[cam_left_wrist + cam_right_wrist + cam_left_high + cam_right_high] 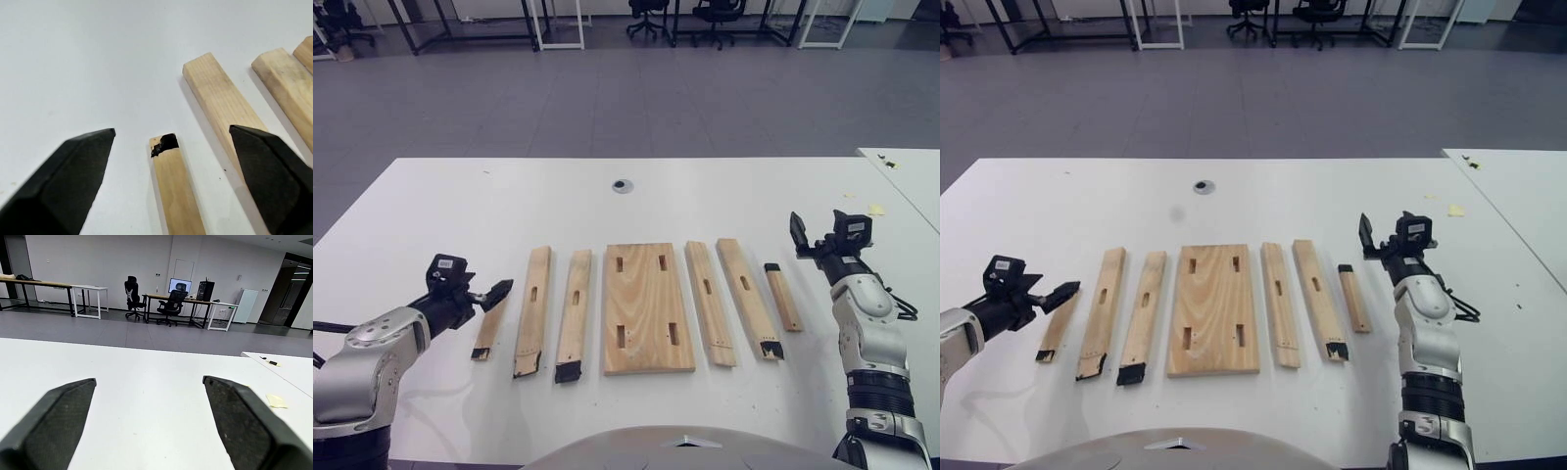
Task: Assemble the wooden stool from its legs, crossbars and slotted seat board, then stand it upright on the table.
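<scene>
- We see our left jaws spread above the leftmost crossbar (490, 328).
- Our right jaws stand spread, near the rightmost crossbar (783, 297).
- The seat board (648, 307) lies flat on the desk (724, 186), legs (536, 323) either side.

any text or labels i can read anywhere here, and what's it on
No text here can be read.
Left label, white, on the housing behind the left gripper: print too small to read.
Right label, white, on the housing behind the right gripper: too small to read.
Monitor in the room behind: too small to read.
Seat board: no print seen.
</scene>
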